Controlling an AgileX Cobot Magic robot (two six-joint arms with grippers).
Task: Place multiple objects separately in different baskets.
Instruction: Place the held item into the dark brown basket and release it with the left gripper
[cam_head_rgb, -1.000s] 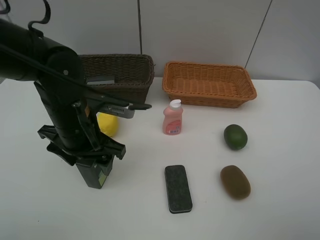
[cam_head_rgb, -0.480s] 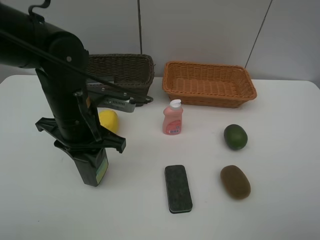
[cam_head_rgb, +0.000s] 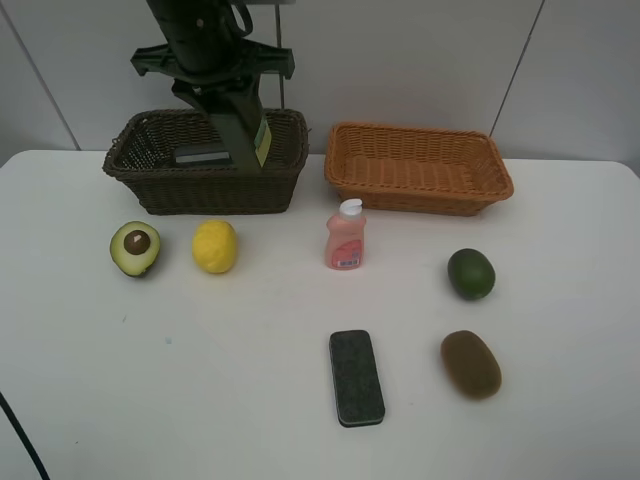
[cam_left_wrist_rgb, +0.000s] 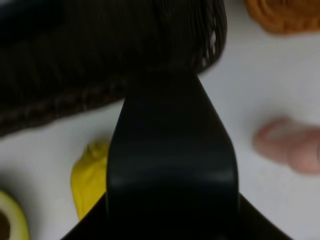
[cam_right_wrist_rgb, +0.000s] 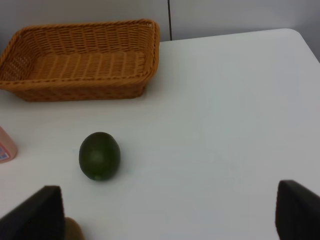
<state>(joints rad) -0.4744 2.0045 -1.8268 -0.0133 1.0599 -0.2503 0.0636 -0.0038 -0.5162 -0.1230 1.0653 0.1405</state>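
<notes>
- Left gripper (cam_head_rgb: 222, 82) is clamped on the dark green pump bottle (cam_head_rgb: 243, 130), which hangs base-down over the dark brown basket (cam_head_rgb: 205, 190) at 11 o'clock on the table (cam_head_rgb: 250, 400).
- One second ago the same bottle stood on the table near 8 o'clock, just in front of the yellow lemon (cam_head_rgb: 215, 246), with the jaws closing round it. It has since been lifted and carried back to the basket.
- Whether the bottle's base touches the basket floor or hangs above it cannot be told from the high view. A grey object (cam_head_rgb: 203, 155) lies inside, just beside the bottle.
- The arm's move has uncovered the halved avocado (cam_head_rgb: 135, 248) at 9 o'clock, cut face up, near the lemon.
- Right gripper (cam_right_wrist_rgb: 172, 215) waits with its jaws wide apart and nothing between them, facing the green avocado (cam_right_wrist_rgb: 99, 155) and the light orange-tan basket (cam_head_rgb: 420, 203) at 1 o'clock.
- Not yet sorted on the table are the pink white-capped bottle (cam_head_rgb: 346, 236) at centre, the black rectangular eraser (cam_head_rgb: 357, 377) at 6 o'clock and the brown kiwi (cam_head_rgb: 471, 363) at 4 o'clock.
- By the look of it, the bottle is one release away from being placed, and six objects remain to be sorted.
</notes>
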